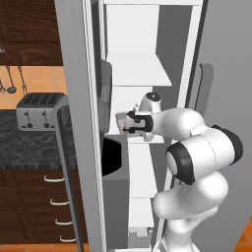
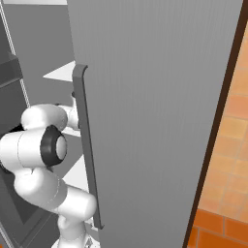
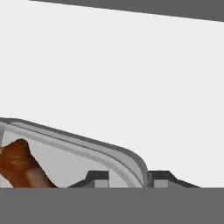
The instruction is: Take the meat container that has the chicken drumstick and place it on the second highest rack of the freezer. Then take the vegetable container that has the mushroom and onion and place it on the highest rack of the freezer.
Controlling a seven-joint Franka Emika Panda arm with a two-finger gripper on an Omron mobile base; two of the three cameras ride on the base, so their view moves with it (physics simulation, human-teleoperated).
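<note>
My arm reaches into the open freezer point(image 1: 147, 29). The gripper point(image 1: 126, 129) is over the second highest rack point(image 1: 147, 139), the white shelf below the highest rack point(image 1: 140, 69). In the hand view the meat container point(image 3: 78, 148), pale grey with a rounded rim, rests on the white shelf. The reddish-brown chicken drumstick point(image 3: 19, 164) lies inside it at the left. My gripper point(image 3: 129, 177) straddles the container's rim. Its jaws are slightly parted, with a small gap beside the left fingertip point(image 3: 99, 176). The vegetable container with the mushroom and onion is out of view.
The freezer's grey door point(image 2: 160, 97) with its long handle point(image 2: 87, 145) stands close on my right. Another grey door panel point(image 1: 74, 123) stands on the left. Beyond it, a toaster point(image 1: 39, 110) sits on a dark counter point(image 1: 29, 145) above wooden drawers point(image 1: 29, 206).
</note>
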